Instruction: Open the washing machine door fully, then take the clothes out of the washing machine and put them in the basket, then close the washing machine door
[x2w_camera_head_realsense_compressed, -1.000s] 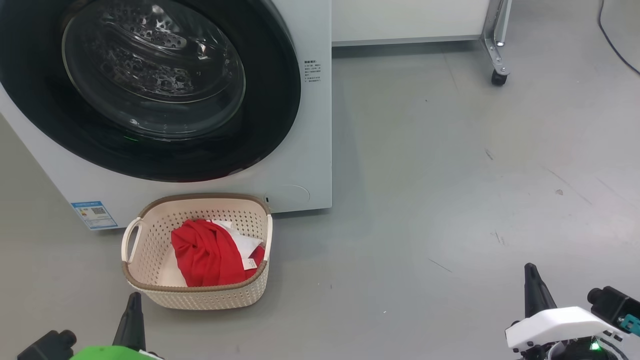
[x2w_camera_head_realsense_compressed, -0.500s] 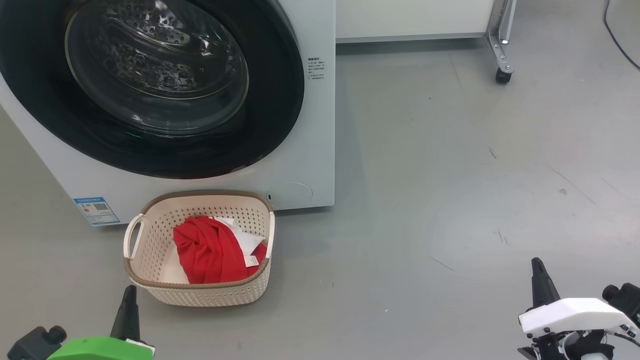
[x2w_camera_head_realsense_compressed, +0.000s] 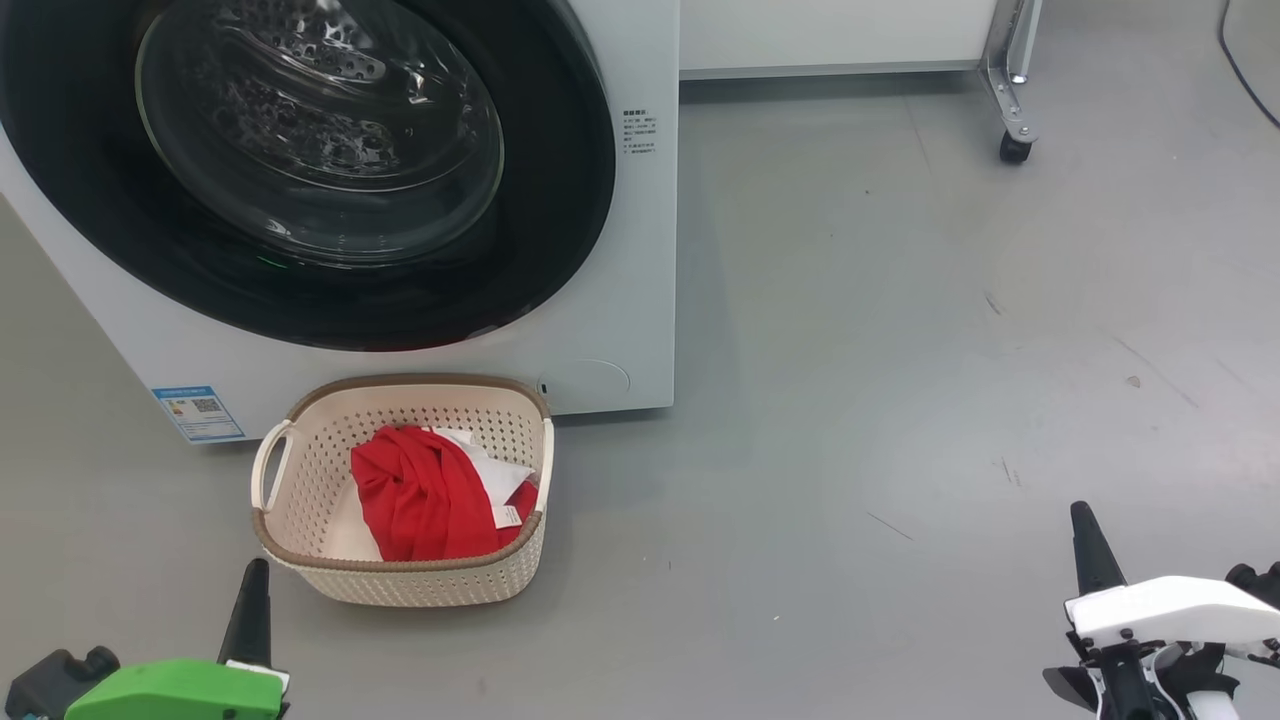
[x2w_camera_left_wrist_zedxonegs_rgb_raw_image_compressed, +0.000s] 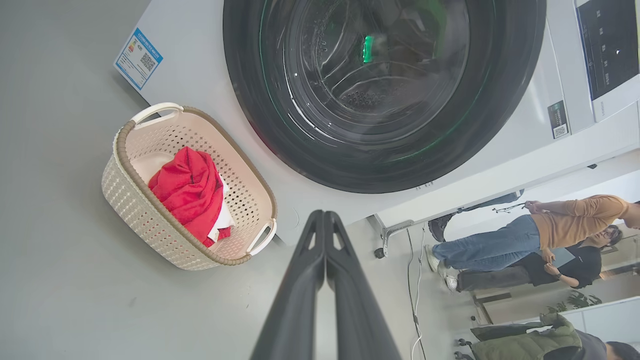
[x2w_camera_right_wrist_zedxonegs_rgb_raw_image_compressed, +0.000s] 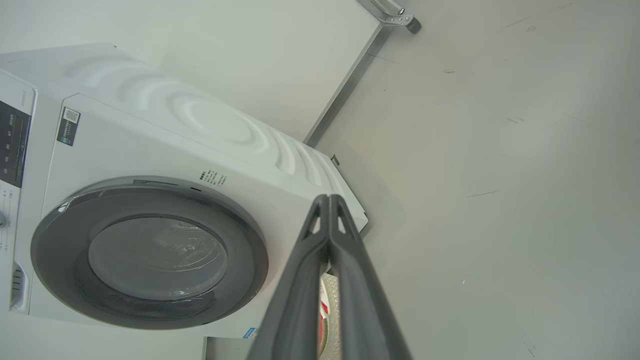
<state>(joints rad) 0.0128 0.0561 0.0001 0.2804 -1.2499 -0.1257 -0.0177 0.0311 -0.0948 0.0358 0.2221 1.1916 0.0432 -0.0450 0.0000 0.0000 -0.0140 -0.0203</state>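
Fingers (x2w_camera_left_wrist_zedxonegs_rgb_raw_image_compressed: 300, 280) of the left gripper (x2w_camera_left_wrist_zedxonegs_rgb_raw_image_compressed: 324, 217) are pressing flat together with nothing between them, and the right gripper (x2w_camera_right_wrist_zedxonegs_rgb_raw_image_compressed: 328, 200) is doing the same, its fingers (x2w_camera_right_wrist_zedxonegs_rgb_raw_image_compressed: 295, 280) meeting along their length. In the head view both are hanging low over bare floor (x2w_camera_head_realsense_compressed: 850, 420), the left gripper (x2w_camera_head_realsense_compressed: 252, 590) near the basket (x2w_camera_head_realsense_compressed: 420, 383) and the right gripper (x2w_camera_head_realsense_compressed: 1085, 530) well apart from everything. Further out, the clothes (x2w_camera_head_realsense_compressed: 420, 500) are lying bunched inside the basket, which is sitting on the floor just in front of the machine (x2w_camera_head_realsense_compressed: 640, 300). The door (x2w_camera_head_realsense_compressed: 330, 170) is lying flush against the machine's front with no gap showing. By that, the task is looking finished. Doing this last step well is meaning checking that the door is sitting flush all round. If another push is wanted, pressing on the black rim rather than the glass is looking safer. The left arm is needing to pass clear of the basket to avoid nudging it.
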